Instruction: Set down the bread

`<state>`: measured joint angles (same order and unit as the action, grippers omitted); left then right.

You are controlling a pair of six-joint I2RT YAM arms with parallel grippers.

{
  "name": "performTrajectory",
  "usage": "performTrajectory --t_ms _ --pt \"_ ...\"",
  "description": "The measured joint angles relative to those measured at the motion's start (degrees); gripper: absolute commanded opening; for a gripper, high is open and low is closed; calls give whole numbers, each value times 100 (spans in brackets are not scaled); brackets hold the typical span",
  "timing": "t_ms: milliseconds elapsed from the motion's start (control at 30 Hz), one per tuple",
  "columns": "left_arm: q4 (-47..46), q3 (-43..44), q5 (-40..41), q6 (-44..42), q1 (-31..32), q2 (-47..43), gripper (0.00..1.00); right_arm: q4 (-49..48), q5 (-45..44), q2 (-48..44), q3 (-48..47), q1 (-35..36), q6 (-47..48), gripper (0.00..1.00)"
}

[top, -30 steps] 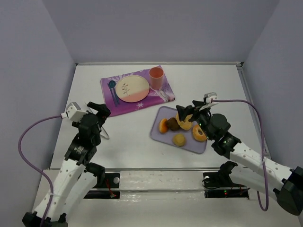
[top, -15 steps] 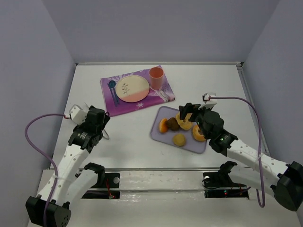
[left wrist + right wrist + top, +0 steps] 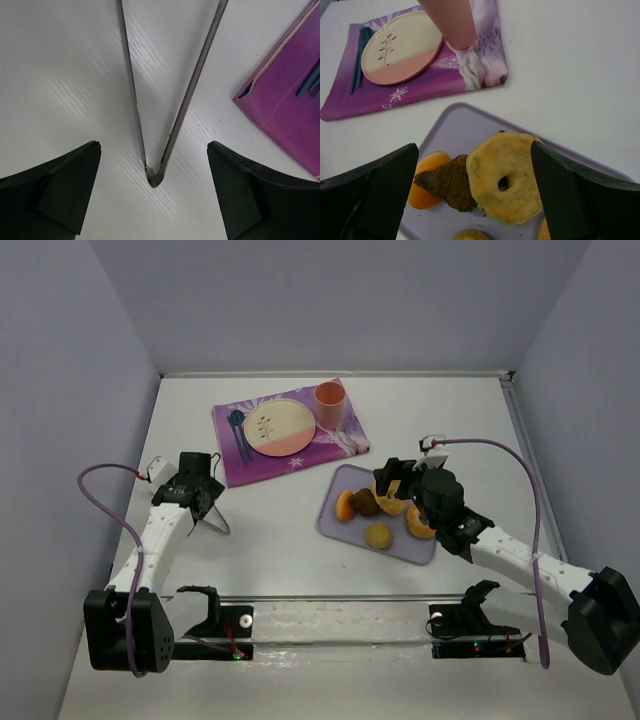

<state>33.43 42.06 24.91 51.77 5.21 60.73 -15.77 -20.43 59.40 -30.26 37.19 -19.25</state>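
Note:
The bread [image 3: 378, 535], a small round golden bun, lies at the near edge of the lavender tray [image 3: 347, 478]. Only its top shows at the bottom edge of the right wrist view [image 3: 472, 235]. My right gripper [image 3: 388, 486] is open and empty above the tray, with the tan ring pastry [image 3: 505, 182] and a dark brown piece [image 3: 447, 182] between its fingers [image 3: 380, 190]. My left gripper [image 3: 203, 502] is open, low over the table, and straddles the hinge end of metal tongs [image 3: 154, 175] without touching them.
A purple mat [image 3: 300, 455] at the back holds a plate [image 3: 278, 426], a pink cup [image 3: 330, 400] and blue cutlery [image 3: 238, 430]. The tray also holds an orange piece [image 3: 345, 505] and an orange-glazed doughnut [image 3: 420, 523]. Walls close the table at the left, back and right.
My left arm has swung down and lowered its gripper over the tongs. My right gripper has shifted slightly left and lower over the tray. The food has not moved.

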Motion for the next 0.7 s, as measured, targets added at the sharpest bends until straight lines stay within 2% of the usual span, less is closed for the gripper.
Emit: performTrajectory --t_ms 133,333,700 --pt "-289 4 -203 -138 -282 448 99 9 -4 0 -7 0 -7 100" --pt "-813 22 -348 -199 -313 881 99 11 -4 0 -22 -4 -11 100" --pt "-1005 164 -227 -199 -459 2000 99 15 -28 192 -70 -11 -11 100"
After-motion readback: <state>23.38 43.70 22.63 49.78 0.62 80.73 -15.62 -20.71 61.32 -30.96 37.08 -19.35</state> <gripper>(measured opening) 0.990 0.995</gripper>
